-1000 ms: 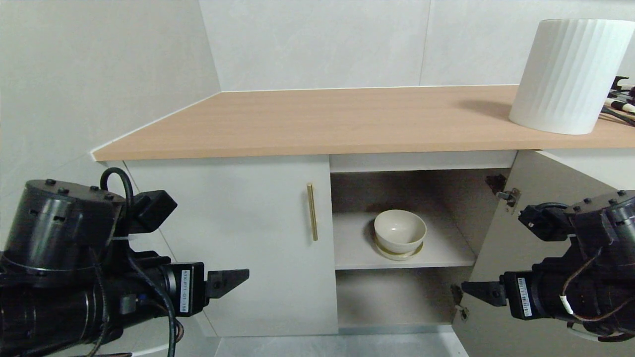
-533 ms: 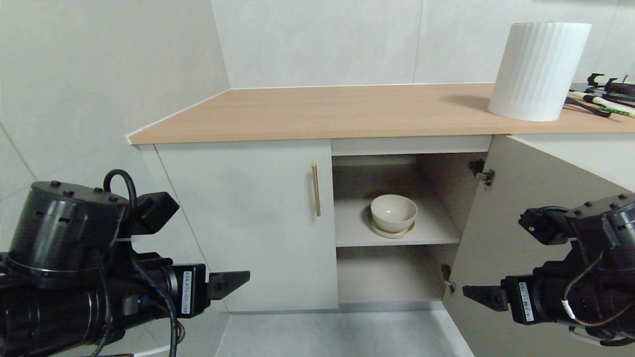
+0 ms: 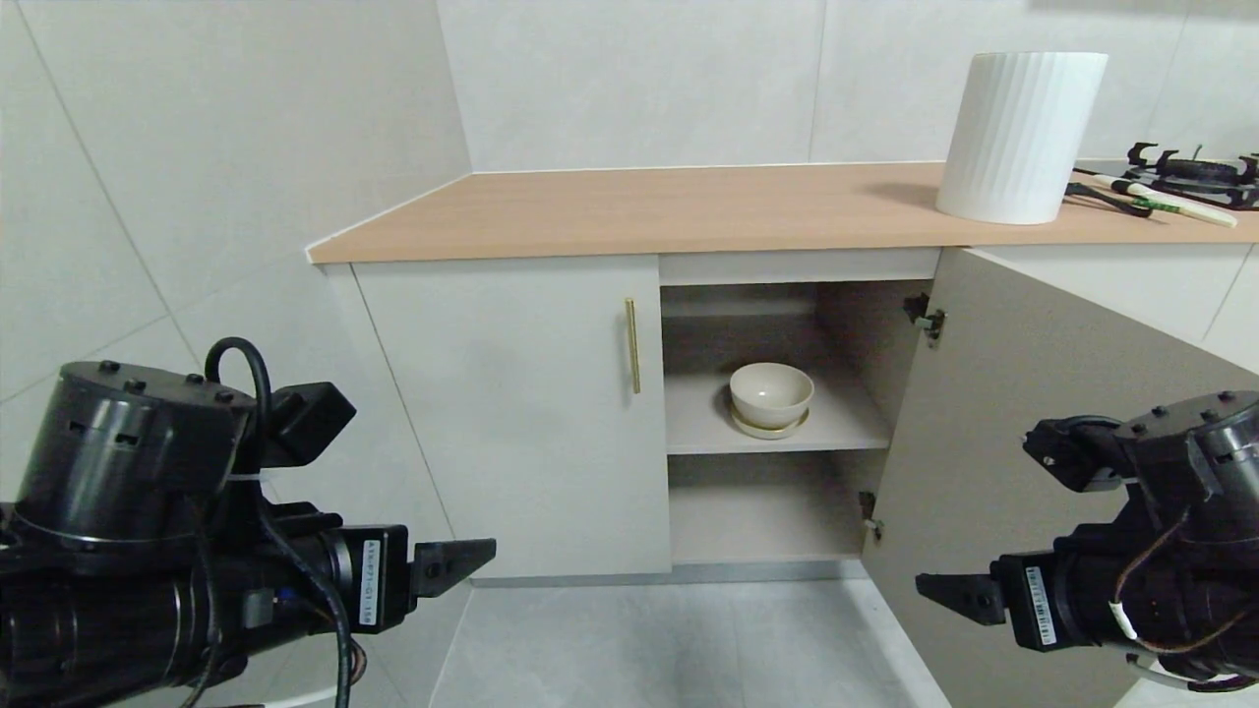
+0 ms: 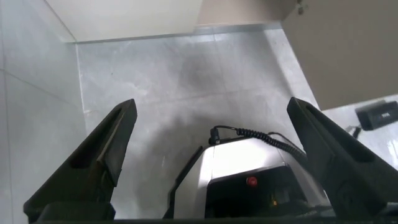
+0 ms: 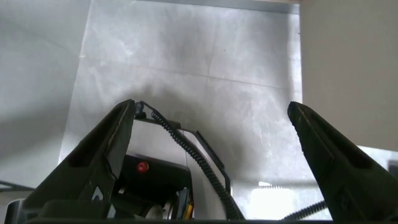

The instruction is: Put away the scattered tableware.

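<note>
One bowl (image 3: 772,391) on one saucer (image 3: 770,429), mid shelf (image 3: 851,433), one door (image 3: 993,413) open wide, left end effector (image 4: 211,104) and right end effector (image 5: 211,107) spread apart

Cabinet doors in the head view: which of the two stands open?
The right door, swung outward on its hinges, stands open; the left door, the one with the gold handle, is shut.

The head view faces the cupboard (image 3: 511,413) from well back; both wrist views look down at the shared floor (image 4: 186,68).
</note>
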